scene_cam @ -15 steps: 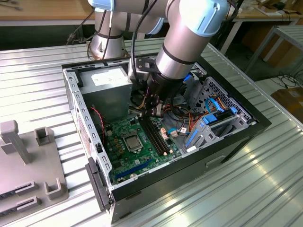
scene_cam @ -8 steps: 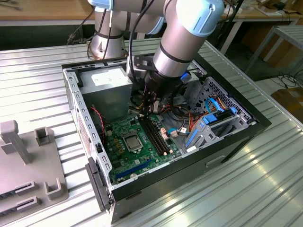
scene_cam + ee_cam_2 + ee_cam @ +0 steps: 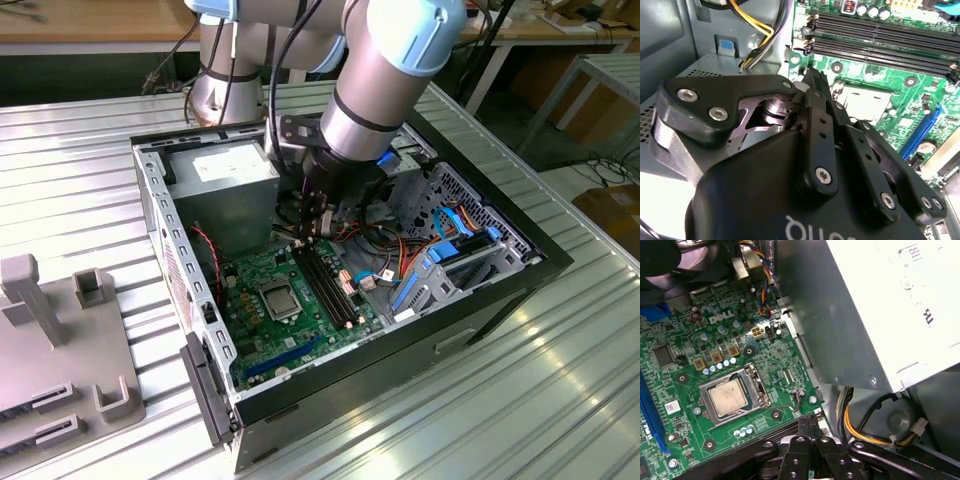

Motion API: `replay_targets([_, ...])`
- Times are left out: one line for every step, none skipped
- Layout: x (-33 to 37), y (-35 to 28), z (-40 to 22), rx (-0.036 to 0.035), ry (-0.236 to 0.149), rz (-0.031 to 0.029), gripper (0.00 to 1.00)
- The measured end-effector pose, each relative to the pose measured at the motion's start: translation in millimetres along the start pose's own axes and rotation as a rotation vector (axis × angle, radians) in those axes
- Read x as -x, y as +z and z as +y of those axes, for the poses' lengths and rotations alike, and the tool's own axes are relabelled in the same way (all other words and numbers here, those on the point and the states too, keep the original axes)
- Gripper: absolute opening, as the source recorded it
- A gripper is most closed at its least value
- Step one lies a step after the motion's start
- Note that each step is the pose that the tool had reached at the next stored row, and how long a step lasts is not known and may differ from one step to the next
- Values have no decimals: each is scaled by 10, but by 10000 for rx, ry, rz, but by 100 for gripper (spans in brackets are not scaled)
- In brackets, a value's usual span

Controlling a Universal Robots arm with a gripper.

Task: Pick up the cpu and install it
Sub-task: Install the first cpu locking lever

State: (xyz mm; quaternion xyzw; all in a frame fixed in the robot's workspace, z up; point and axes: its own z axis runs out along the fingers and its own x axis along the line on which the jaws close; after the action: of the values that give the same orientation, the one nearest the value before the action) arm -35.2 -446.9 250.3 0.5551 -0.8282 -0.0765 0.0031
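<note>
One cpu [image 3: 728, 396] already sits in your board's socket [image 3: 733, 395], while your claw [image 3: 808, 426], fingers together and holding nothing, hangs just beside the memory slots [image 3: 880, 37].

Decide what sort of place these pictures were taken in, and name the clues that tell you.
Probably a robotics lab or workshop bench for computer assembly. An open computer case lies on a ribbed metal table, the robot arm reaches into it over the green motherboard, and cluttered workbenches stand behind.
</note>
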Motion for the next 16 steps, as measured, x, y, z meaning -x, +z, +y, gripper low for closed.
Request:
replay_targets([7,6,5,1,1,-1,11])
replay_targets([12,14,15,1,1,-2,11])
replay_targets([13,21,28,1,1,-3,11])
replay_targets([11,25,37,2,0,-6,11])
replay_targets([8,33,51,4,-2,-7,11])
replay_targets([6,41,61,5,-4,-12,11])
replay_targets([5,56,73,10,-7,-20,11])
replay_targets([7,64,78,11,-7,-24,11])
replay_targets([7,65,78,11,-7,-24,11])
replay_targets([7,65,79,12,-8,-23,11])
replay_targets([8,68,79,12,-7,-24,11])
replay_targets([9,70,79,11,-7,-24,11])
replay_targets([9,70,79,12,-7,-23,11])
replay_targets([9,70,79,12,-7,-24,11])
replay_targets([9,71,79,12,-7,-24,11])
replay_targets([9,71,79,12,-8,-24,11])
